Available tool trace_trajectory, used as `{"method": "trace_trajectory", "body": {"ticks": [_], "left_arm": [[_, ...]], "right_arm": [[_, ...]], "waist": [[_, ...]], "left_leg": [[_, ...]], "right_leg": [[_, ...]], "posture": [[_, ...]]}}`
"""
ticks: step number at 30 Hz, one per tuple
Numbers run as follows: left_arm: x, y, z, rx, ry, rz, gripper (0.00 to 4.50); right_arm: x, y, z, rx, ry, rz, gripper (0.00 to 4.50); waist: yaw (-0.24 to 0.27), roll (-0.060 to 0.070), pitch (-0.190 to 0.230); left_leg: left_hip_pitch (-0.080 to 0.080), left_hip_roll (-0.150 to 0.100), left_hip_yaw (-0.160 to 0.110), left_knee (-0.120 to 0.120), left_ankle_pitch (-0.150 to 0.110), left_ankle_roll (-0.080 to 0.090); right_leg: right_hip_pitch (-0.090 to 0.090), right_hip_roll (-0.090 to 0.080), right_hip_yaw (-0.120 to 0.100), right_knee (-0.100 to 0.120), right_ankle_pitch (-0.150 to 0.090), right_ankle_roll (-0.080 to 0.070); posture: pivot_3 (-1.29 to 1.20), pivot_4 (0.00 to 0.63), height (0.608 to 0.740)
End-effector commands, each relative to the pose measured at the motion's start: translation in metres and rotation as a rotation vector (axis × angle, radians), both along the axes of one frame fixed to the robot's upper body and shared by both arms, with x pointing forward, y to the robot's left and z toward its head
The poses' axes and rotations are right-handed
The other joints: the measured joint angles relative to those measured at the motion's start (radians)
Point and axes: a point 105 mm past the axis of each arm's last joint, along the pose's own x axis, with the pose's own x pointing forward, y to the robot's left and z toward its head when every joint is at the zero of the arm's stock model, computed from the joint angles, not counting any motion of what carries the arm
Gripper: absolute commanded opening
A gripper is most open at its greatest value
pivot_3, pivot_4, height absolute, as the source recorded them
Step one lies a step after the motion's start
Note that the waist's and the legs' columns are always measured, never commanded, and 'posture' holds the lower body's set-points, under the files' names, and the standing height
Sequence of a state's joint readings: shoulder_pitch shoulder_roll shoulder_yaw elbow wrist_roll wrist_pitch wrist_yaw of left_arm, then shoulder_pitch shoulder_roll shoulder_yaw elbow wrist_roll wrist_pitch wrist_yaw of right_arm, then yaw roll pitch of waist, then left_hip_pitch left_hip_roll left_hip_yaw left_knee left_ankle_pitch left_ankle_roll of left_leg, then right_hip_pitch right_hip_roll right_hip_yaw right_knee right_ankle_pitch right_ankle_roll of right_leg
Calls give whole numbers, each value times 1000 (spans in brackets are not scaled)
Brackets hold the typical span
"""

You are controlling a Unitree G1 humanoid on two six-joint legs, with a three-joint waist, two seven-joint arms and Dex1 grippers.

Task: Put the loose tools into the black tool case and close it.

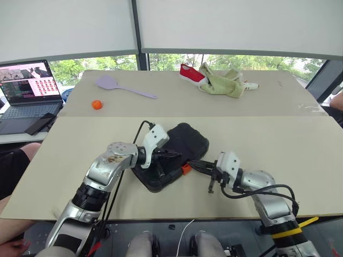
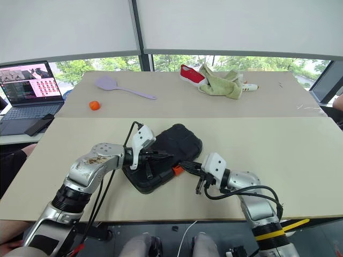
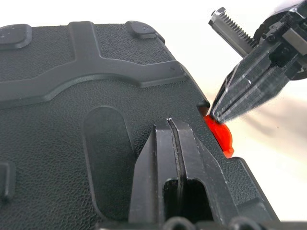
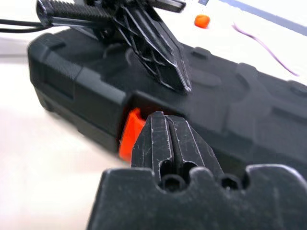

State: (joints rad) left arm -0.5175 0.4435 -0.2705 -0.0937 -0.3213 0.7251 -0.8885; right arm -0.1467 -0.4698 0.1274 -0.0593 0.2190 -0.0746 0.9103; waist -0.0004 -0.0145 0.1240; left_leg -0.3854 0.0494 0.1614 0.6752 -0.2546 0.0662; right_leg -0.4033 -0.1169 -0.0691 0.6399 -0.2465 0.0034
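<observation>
Orange plastic is the focus: the small latch [image 4: 130,134] on the near-right edge of the black tool case [image 1: 182,140] sits right at the tip of the right gripper [image 4: 165,125], whose jaws are pressed together with nothing between them. From the left wrist view that tip touches, or all but touches, the upper edge of the latch; I cannot tell whether it is actually pushing. The left gripper [image 3: 173,132] also has its jaws shut and empty, and its tip rests on the ribbed lid just beside the latch recess, seemingly holding the lid down.

The case lies closed in the middle of the near table [image 1: 278,139], angled so that one corner points far and to the right. No loose tools lie around it, so I judge the packing done and the lid already lowered; the step in hand is fastening the latch.

The next move probably calls for a short, firm push of the right tip against the latch toward the case wall, while the left one keeps steady pressure on the lid so the shell does not slide or spring up. The tip is narrow and the latch small, so a slip off its edge seems the main risk.

Farther off, on the far table, lie a lilac spatula [image 1: 122,87], a small orange ball-like thing [image 1: 96,105], and a red shoe [image 1: 191,73] with a green cloth [image 1: 222,84]; a laptop [image 1: 27,88] stands far left.
</observation>
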Motion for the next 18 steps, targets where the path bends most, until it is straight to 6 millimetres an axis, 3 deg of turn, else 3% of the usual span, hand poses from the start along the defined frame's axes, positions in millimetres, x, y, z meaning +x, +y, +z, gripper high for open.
{"method": "trace_trajectory", "body": {"ticks": [1, 8, 18], "left_arm": [[-10, 19, -59, 135, 218, 66, 0], [-12, 16, -60, 148, 206, 31, 0], [-15, 18, -62, 158, 203, 8, 0]], "right_arm": [[-2, -12, 10, -9, -22, -16, 63], [-7, 0, -14, -56, 82, 20, 63], [4, 20, -13, -37, 37, 43, 63]], "waist": [[1, 0, 0], [2, 0, 0], [0, 0, 0]], "left_leg": [[0, 0, 0, 0, 0, 0], [0, 0, 0, -2, 0, 0], [0, 1, 0, -6, 0, -1]], "right_leg": [[0, 0, 0, 0, 0, 0], [0, -2, 0, -2, -1, -2], [0, 1, 0, -9, 1, -3]], "posture": [[0, 150, 740], [0, 150, 740], [0, 150, 740]]}}
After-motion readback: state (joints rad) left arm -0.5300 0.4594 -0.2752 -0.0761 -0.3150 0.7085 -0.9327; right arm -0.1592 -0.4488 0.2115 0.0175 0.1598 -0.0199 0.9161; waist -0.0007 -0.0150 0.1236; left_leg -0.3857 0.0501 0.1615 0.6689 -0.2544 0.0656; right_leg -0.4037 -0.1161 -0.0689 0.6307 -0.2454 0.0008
